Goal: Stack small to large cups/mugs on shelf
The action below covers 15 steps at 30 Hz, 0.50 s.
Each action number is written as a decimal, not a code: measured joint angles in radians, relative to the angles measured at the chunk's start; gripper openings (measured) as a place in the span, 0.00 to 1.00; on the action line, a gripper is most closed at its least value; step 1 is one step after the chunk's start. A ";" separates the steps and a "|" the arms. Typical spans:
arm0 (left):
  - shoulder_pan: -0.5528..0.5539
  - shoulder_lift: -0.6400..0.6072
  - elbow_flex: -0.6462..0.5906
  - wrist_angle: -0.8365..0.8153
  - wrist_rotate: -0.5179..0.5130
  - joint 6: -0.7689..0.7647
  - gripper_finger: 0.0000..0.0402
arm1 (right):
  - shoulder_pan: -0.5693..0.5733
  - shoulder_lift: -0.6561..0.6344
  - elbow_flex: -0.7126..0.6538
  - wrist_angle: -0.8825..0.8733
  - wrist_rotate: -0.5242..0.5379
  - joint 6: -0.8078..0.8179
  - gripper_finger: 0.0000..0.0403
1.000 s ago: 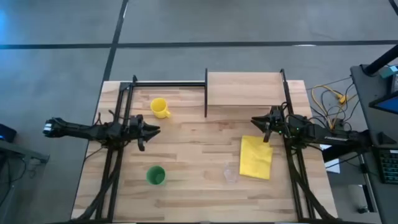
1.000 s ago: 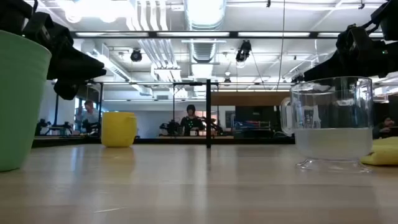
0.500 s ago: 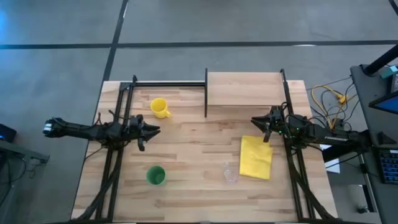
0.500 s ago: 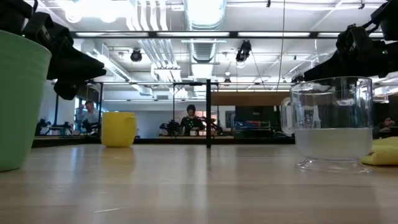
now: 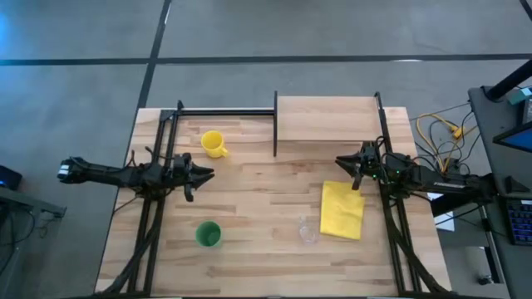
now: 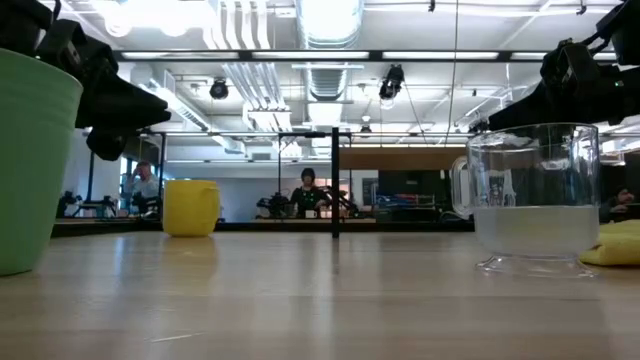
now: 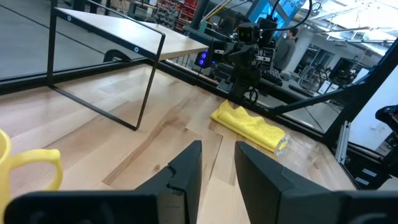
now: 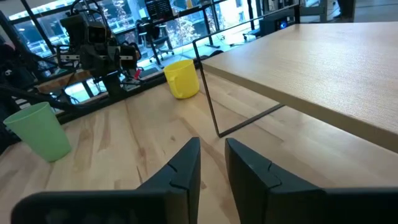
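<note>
All three vessels stand upright on their bases on the tabletop. The yellow mug (image 5: 213,143) is at the far left, the green cup (image 5: 208,234) near left, and the clear cup (image 5: 308,232) near centre, beside the yellow cloth. The light-wood shelf (image 5: 326,119) stands on black uprights at the far right. My left gripper (image 5: 204,174) hovers between mug and green cup, open by a narrow gap (image 7: 217,155). My right gripper (image 5: 341,163) hovers in front of the shelf, above the cloth's far end, also open by a narrow gap (image 8: 212,155).
A yellow cloth (image 5: 342,210) lies flat at the right, below my right gripper. A black frame rail (image 5: 224,111) runs along the far left edge, and a black upright (image 5: 275,124) marks the shelf's left side. Bare tabletop (image 5: 266,191) lies between the arms.
</note>
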 joint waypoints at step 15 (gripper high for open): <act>0.000 0.000 0.000 0.000 0.000 0.000 0.20 | 0.000 0.000 0.000 0.019 0.000 0.068 0.19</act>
